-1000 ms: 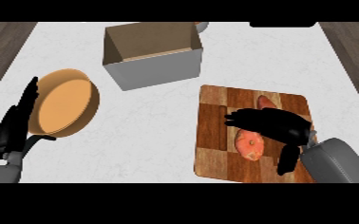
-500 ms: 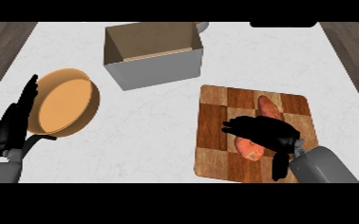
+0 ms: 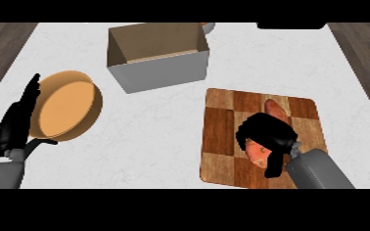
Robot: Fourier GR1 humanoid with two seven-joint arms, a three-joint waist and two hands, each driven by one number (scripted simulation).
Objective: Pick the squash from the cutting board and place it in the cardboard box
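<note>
The squash is on the wooden cutting board, at the right side of the white desk. Its orange tip points away from the robot, and another patch of it shows lower down. The right hand covers its middle, coming in from the lower right on a grey forearm. The fingers and thumb are curled round the squash, gripping it (whether it is raised off the board cannot be told from this angle).

The cardboard box stands open-topped at the far side of the desk, well apart from the board and up to its left. A round orange plate lies near the left edge. Just beside it rests the left hand, its fingers straight and holding nothing. A small grey object peeks out behind the box.
</note>
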